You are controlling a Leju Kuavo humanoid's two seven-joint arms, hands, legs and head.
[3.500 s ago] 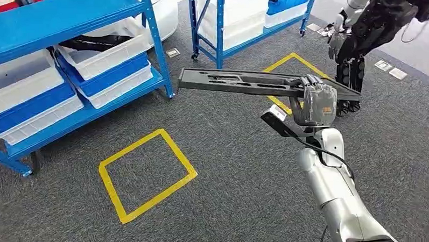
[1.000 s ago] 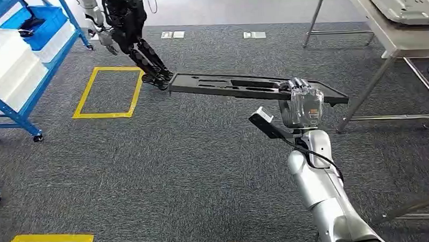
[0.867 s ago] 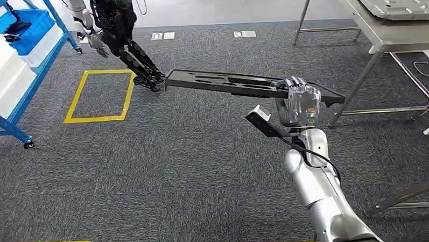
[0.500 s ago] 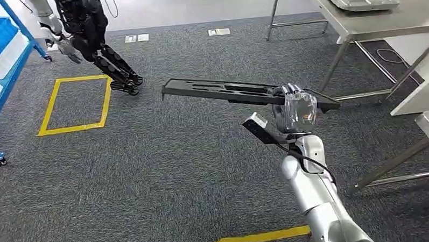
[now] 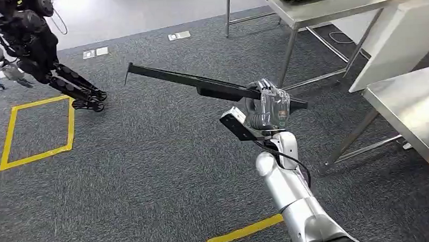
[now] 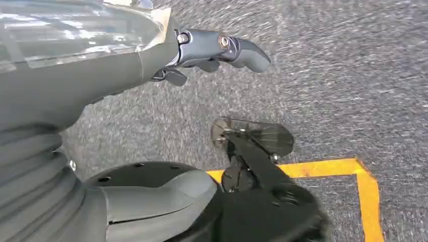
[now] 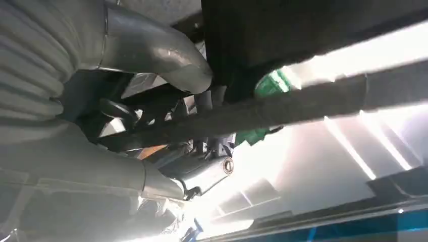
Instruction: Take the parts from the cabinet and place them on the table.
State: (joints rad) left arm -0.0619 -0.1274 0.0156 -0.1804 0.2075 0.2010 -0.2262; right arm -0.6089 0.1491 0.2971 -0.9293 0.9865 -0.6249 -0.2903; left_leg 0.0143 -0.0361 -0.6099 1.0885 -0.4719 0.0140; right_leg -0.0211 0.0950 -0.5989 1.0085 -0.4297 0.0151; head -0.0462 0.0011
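Carrying looks well advanced: the right hand (image 5: pixel 268 105) is wrapped tight round a long black part (image 5: pixel 200 86), held tilted above the carpet, clear of the cabinet but not yet on a table (image 5: pixel 411 111), which stands near the hand, just beyond its short end. Setting down is left. The part is flat, thin and slotted, jutting far past the hand. The left hand (image 6: pixel 207 50) hangs empty over the carpet, fingers loosely curled.

View swung toward table (image 5: pixel 411 109); part (image 5: pixel 200 86) now tilted
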